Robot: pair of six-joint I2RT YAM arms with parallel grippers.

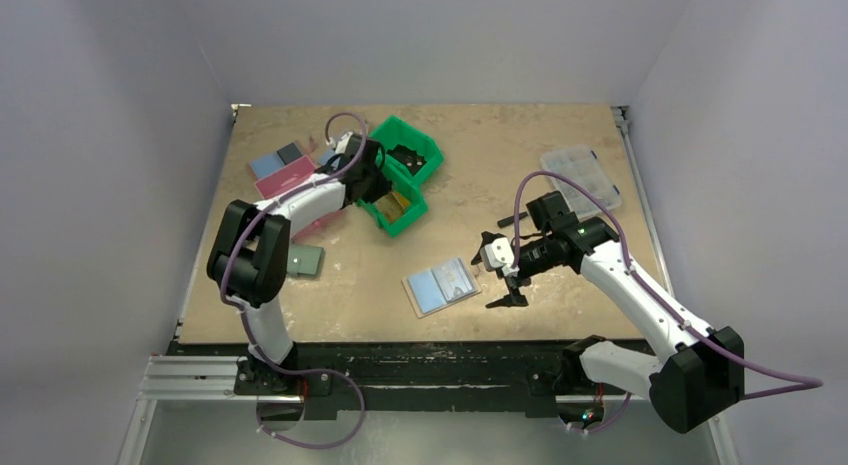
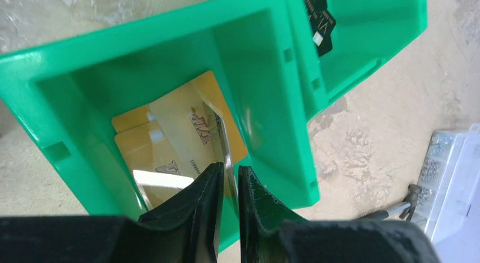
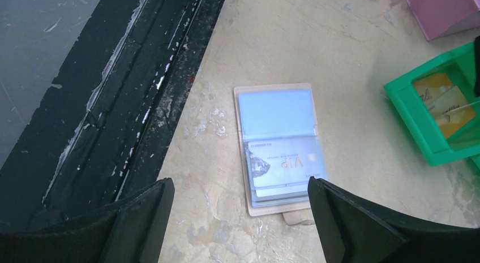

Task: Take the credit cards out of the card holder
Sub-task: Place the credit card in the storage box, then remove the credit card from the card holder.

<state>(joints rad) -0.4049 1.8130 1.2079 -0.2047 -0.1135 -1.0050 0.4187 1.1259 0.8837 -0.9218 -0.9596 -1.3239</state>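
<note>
Lying open on the table [image 1: 500, 145], the card holder [image 3: 277, 113] keeps one pale credit card [image 3: 283, 161] in its lower slot. The right gripper [image 3: 239, 184] hangs above it, jaws wide and empty. The left gripper [image 2: 228, 169] is over a green bin [image 2: 271, 76] containing gold credit cards [image 2: 181, 127], jaws barely parted at a card's edge; grip not determinable.

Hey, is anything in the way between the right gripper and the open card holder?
Nothing visible. The right gripper hovers open beside the card holder, which lies open on the table, a card showing in its slot.
</note>
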